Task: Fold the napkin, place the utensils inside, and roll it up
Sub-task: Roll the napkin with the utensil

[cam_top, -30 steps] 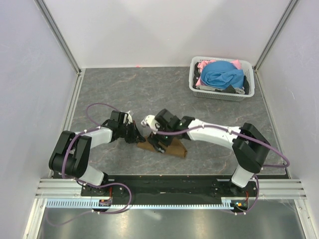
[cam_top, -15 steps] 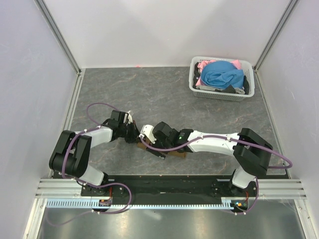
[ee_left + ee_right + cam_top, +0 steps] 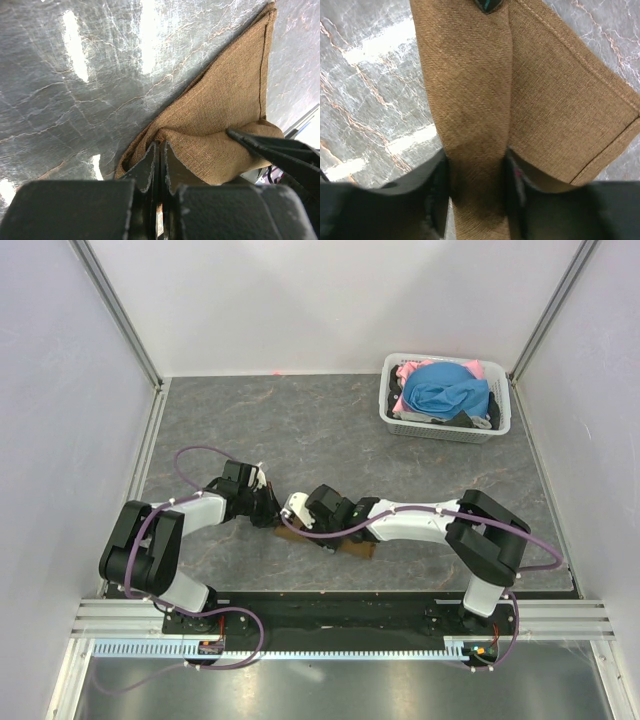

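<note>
The brown napkin [image 3: 356, 546] lies partly rolled near the front middle of the table. At its left end, my left gripper [image 3: 272, 518] is shut, its tips [image 3: 160, 145] pinching a fold of the napkin [image 3: 230, 100]. My right gripper [image 3: 308, 532] reaches in from the right. Its fingers [image 3: 440, 185] press on either side of the rolled part of the napkin [image 3: 470, 90], which fills the gap of the right gripper [image 3: 476, 165]. One right finger [image 3: 280, 152] shows in the left wrist view. No utensils are in sight.
A white basket [image 3: 393, 410] with blue and pink clothes stands at the back right. Grey marbled tabletop [image 3: 300, 420] stretches behind the arms, with white walls on three sides. The two grippers work close together.
My right gripper has come down onto the napkin and narrowed its jaws onto the roll. The left gripper has stayed put, still shut.
</note>
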